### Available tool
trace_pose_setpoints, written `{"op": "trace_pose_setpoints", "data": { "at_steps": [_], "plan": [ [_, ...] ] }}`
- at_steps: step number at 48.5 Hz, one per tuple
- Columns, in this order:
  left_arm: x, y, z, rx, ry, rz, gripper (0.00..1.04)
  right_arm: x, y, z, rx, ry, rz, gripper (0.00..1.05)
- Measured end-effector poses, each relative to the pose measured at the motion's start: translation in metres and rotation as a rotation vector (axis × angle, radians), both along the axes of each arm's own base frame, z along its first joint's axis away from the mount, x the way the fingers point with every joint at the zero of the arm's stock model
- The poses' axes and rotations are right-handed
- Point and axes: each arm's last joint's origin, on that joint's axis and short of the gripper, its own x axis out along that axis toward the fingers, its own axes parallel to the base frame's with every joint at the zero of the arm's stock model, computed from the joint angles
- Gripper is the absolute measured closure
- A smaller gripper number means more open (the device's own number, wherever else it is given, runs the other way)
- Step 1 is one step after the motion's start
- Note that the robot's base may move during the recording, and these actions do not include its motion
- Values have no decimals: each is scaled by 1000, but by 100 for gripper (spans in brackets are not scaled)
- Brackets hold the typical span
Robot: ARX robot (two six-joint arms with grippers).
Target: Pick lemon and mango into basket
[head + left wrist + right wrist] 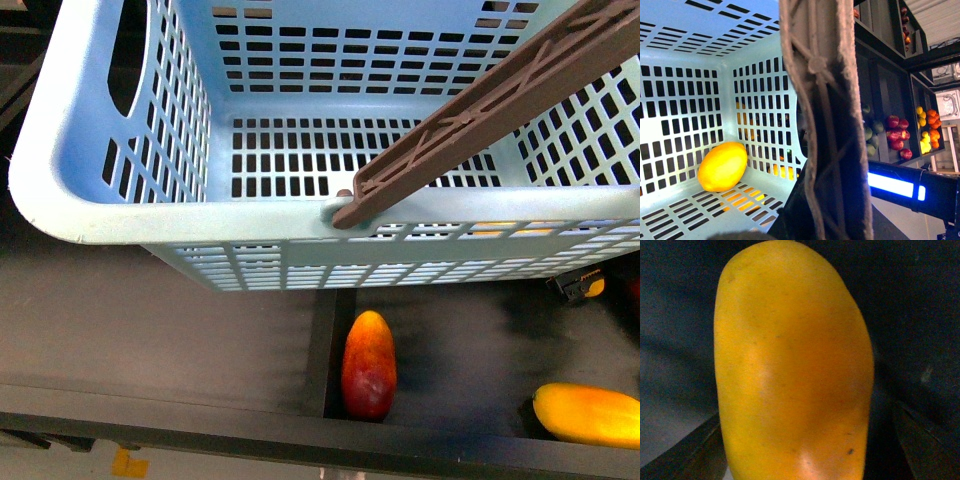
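The light turquoise basket (120, 215) hangs close in the front view, its brown ribbed handle (500, 100) slanting across the top right. My left gripper (820, 215) is shut on that handle (822, 125). A yellow lemon (722, 166) lies on the basket's slotted floor against a wall. A yellow-orange mango (792, 370) fills the right wrist view, and my right gripper (805, 455) is open with a dark finger (685, 455) on each side of it. In the front view a red-orange mango (368, 365) and a yellow mango (590, 415) lie on the dark shelf below the basket.
A divider (325, 340) splits the dark shelf, and a front rail (300, 430) runs along its edge. A black-and-orange part (578, 285) shows under the basket's right side. Shelves beyond the basket hold red apples (897, 132), yellow and orange fruit (927, 130) and green fruit (869, 135).
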Motion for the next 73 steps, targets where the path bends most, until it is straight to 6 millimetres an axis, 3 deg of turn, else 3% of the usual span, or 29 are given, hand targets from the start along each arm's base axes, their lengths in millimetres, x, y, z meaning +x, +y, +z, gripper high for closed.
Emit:
{"op": "trace_pose_setpoints", "data": {
  "at_steps": [12,24,32,39,45,49,54,60,65,69,73],
  "plan": [
    [0,0,0,0,0,0,100,4,0,-7,35,-7,-30,47],
    [0,0,0,0,0,0,100,2,-8,-7,83,-30,-79,48],
    [0,0,0,0,0,0,100,-16,-33,10,136,-70,-156,48],
    [0,0,0,0,0,0,100,-33,-59,48,160,-160,-194,48],
    [0,0,0,0,0,1,100,-52,-77,92,191,-268,-194,48],
    [0,0,0,1,-1,0,100,-66,-81,118,219,-321,-178,48],
    [0,0,0,0,0,0,100,-93,-79,169,277,-416,-116,48],
    [0,0,0,0,0,0,100,-124,-62,233,352,-557,-20,48],
    [0,0,0,1,-1,1,100,-146,-35,281,360,-693,23,48],
    [0,0,0,1,-1,0,100,-152,-3,297,371,-753,44,48],
    [0,0,0,0,-1,0,100,-147,29,300,404,-774,69,48]
  ]
}}
